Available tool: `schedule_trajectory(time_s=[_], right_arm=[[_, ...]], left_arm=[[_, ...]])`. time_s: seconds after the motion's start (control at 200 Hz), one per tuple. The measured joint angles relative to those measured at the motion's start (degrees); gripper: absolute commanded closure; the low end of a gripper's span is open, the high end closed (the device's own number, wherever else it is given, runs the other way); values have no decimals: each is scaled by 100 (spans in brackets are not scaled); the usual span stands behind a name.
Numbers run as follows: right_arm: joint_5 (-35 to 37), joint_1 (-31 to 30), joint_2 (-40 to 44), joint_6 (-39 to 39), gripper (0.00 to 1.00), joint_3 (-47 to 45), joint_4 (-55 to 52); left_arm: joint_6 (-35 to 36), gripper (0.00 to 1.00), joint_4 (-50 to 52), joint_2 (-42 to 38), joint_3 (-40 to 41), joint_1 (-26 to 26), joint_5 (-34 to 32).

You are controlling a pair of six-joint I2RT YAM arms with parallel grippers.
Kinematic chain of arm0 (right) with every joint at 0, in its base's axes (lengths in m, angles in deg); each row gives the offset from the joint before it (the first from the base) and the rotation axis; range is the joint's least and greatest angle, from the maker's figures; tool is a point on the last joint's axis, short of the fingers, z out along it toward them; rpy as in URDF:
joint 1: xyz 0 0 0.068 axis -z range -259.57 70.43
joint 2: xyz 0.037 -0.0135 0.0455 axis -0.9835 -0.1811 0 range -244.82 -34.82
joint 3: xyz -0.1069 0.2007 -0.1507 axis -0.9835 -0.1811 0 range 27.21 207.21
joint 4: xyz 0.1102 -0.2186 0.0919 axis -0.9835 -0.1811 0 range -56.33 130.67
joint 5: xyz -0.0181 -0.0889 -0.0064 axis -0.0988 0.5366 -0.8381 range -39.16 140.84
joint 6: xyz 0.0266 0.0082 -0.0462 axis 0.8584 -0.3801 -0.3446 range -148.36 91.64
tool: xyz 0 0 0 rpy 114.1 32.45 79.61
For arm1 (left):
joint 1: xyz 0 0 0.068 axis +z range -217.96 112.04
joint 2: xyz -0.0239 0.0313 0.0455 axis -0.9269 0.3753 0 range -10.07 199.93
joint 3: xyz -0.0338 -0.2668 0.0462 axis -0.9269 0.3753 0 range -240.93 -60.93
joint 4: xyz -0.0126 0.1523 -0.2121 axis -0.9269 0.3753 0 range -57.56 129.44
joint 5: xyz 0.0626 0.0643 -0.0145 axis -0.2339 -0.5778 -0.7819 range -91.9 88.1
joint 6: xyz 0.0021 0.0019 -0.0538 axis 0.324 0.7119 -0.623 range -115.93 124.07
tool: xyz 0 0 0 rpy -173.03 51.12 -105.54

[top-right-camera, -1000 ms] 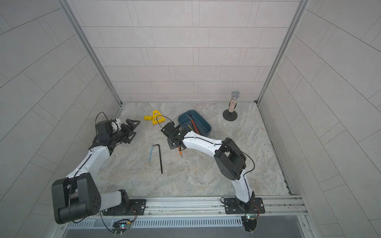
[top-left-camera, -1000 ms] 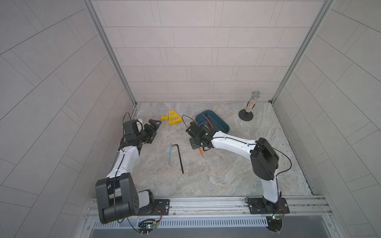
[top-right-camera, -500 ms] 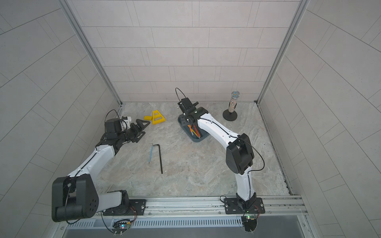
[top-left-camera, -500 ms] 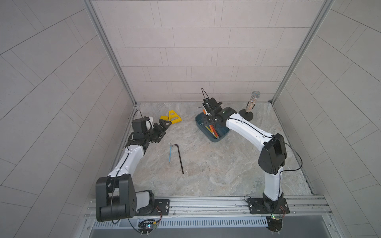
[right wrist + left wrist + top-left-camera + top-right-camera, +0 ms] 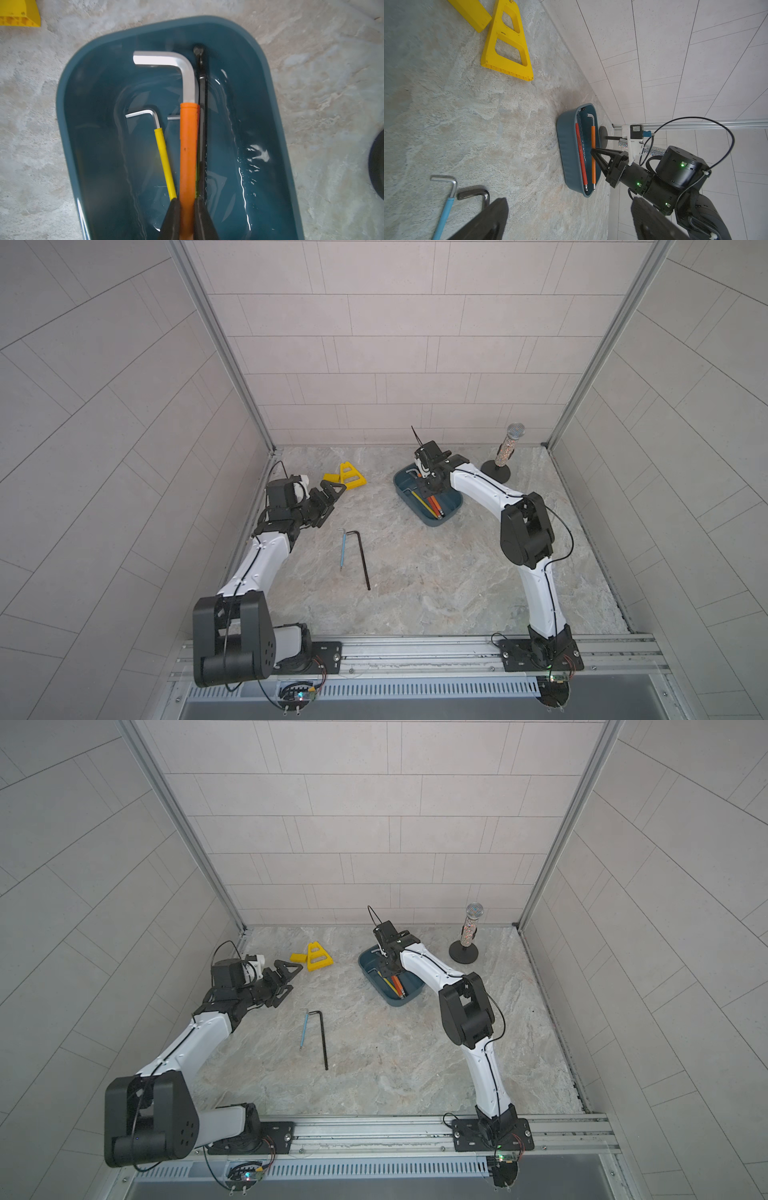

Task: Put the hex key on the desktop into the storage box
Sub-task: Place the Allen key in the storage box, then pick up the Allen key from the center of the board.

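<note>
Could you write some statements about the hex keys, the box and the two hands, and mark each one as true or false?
1. The right hand is shut on the orange hex key, above the storage box. True.
2. The left hand holds the blue hex key. False: it is open and empty; that key lies on the desktop.
3. A black hex key lies beside the blue one. True.
4. Nothing lies inside the storage box. False: a yellow hex key lies in it.
</note>
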Motion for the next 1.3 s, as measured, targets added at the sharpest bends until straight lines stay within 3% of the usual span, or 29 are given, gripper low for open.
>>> schedule_trajectory(time_s=[0.055,0.155,0.315,0.59,0.961,1.166,1.301], right_arm=[[-26,2,0,-15,97,-44,15],[-133,4,0,-28,71,-173,79],[-153,4,0,-35,55,-372,170],[-133,4,485,101,51,-734,210],[-595,2,3407,640,51,-2500,1379],[-675,-212,4284,940,30,-3856,1956],[-417,-640,4610,1113,26,-4360,2011]], left_arm=[[0,0,0,2,0,-4,-2],[0,0,0,2,0,-24,-4],[0,0,2,28,0,-26,-7],[31,0,24,57,0,-59,-26],[44,0,63,83,-2,-63,-87],[114,0,184,87,-28,-63,-149],[240,0,328,57,-74,-57,-293]])
